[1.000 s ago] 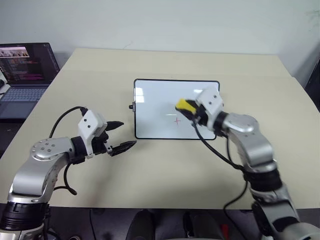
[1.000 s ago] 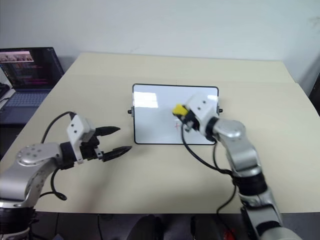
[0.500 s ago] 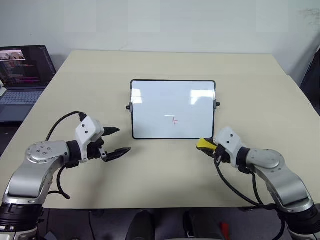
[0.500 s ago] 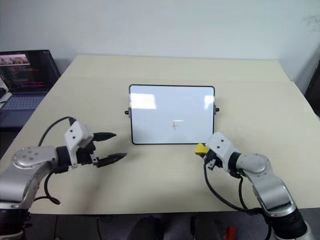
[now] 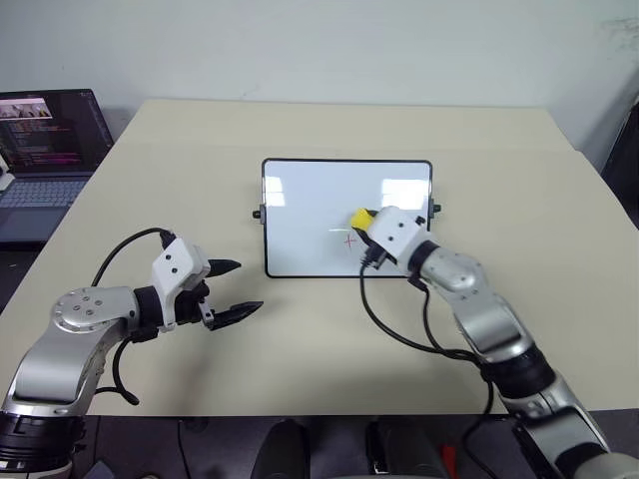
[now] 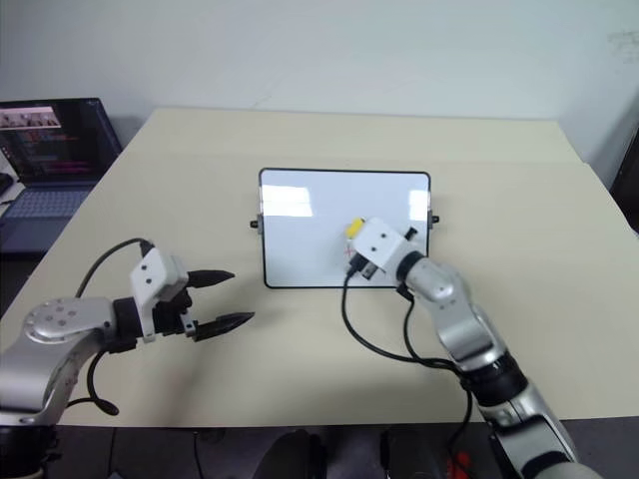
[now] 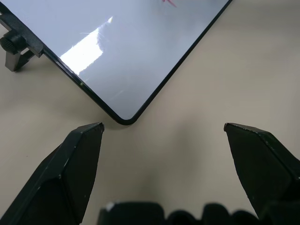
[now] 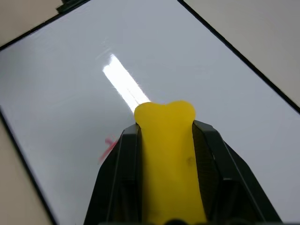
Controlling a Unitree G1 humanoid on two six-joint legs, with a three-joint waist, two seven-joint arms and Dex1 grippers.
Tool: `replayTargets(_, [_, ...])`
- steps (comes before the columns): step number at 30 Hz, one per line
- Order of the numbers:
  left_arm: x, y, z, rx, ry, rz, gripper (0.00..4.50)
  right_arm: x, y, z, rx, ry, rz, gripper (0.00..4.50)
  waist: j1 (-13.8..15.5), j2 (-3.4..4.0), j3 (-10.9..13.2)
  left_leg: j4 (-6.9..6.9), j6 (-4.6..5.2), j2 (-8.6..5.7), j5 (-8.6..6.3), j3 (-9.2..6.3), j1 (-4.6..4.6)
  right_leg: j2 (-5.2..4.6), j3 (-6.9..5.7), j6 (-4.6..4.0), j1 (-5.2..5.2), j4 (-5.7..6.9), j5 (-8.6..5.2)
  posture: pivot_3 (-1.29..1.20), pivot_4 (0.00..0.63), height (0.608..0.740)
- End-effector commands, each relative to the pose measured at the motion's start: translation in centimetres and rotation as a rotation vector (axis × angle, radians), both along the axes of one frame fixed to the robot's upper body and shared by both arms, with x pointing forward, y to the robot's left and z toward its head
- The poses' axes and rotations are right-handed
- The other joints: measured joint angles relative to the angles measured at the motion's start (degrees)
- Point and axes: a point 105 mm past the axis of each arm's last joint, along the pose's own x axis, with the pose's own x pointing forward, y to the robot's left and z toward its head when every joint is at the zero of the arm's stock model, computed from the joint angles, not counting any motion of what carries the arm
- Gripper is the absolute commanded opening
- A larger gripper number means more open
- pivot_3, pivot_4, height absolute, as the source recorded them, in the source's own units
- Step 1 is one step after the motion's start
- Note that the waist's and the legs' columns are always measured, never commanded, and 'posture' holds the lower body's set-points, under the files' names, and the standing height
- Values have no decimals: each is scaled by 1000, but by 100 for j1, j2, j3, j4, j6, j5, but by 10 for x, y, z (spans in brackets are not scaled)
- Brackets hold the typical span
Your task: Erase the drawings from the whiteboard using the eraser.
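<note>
Right wrist view gives us the key relation: the red mark (image 8: pixel 108 148) lies on the whiteboard (image 8: pixel 197 79) just beside the eraser (image 8: pixel 169 154), off 1 long side near its front end. Our right gripper (image 5: pixel 371 228) is clamped on that eraser. Our left gripper (image 5: pixel 236 289) stands open, empty, well apart. We count 1 mark, 1 eraser, 1 whiteboard.

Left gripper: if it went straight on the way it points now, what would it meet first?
Most likely the whiteboard. The left gripper, fingers open, aims at the board's near rounded corner over bare table; depth is unclear, so it might touch the table just short of the frame.
</note>
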Motion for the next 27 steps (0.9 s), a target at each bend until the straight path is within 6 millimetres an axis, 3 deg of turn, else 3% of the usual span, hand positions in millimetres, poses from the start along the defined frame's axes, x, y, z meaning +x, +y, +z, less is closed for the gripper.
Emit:
replayTargets(1, [-2,-4,12,7,-45,-18,4500,7,10,5,-60,-86,18,1141,0,0,0,0,0,0,0,0,0,0,0,0,0,-1,0,0,150,740])
replayTargets(6, [-5,-5,11,1,-47,-14,4500,-3,1,-51,-261,54,82,1141,15,-4,-3,0,0,-4,0,2,1,-7,0,0,3,-3,0,0,150,740])
replayTargets(9, [-5,-6,11,-2,-47,-14,4500,-12,-3,-67,-318,108,115,1141,13,-10,-7,4,1,-3,0,0,11,-7,-1,0,8,11,0,0,150,740])
replayTargets(12, [-4,-7,12,-8,-51,-13,4500,-12,-3,-64,-314,90,112,1140,11,-11,-8,9,2,-3,1,0,23,-7,0,-1,10,36,1,0,150,740])
replayTargets(16, [-2,-9,12,-15,-53,-18,4500,4,2,-7,-142,-104,35,1140,7,-10,-6,9,13,1,14,0,30,3,3,-9,10,42,6,0,150,740])
replayTargets(18, [-2,-9,12,-17,-53,-22,4500,8,0,4,-115,-144,8,1140,7,-8,-5,10,12,2,17,-1,28,5,4,-11,6,44,7,0,150,740])
replayTargets(22, [-1,-11,12,-19,-52,-28,4500,11,-3,-2,-137,-129,-5,1140,7,-11,-8,7,9,1,16,-1,22,4,3,-11,6,41,7,0,150,740])
replayTargets(27, [1,-13,14,-27,-55,-35,4500,-1,-6,-44,-284,19,54,1140,12,-11,-8,3,7,-1,11,-2,6,-2,0,-7,-2,25,1,0,150,740])
